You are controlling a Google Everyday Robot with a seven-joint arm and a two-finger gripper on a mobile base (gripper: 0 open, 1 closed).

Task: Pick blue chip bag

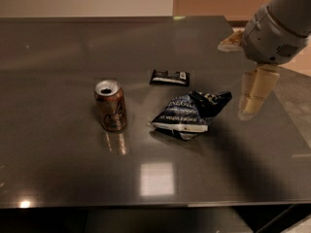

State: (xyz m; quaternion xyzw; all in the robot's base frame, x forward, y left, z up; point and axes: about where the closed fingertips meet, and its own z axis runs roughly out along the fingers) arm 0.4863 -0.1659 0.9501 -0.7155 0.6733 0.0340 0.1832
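Across the dark, glossy table (58, 169) that fills most of the view, three things lie near the middle, with a pale square of light reflected in front of them. Right of the blue chip bag and above the table's right side hangs the grey arm (277, 28), reaching in from the upper right corner; its beige tool (249, 108) points down, just beside the bag's right-hand tip but apart from it, holding nothing. The tool is wide open.

The blue chip bag (187, 116) lies crumpled on the table, dark navy with white lettering and a white band along its near edge, its darker end turned toward the tool. Left of the bag, a little apart, stands an opened brown can (111, 106) — upright, mirrored faintly in the surface. Just behind the bag, not touching it, lies a small flat black packet (169, 77).
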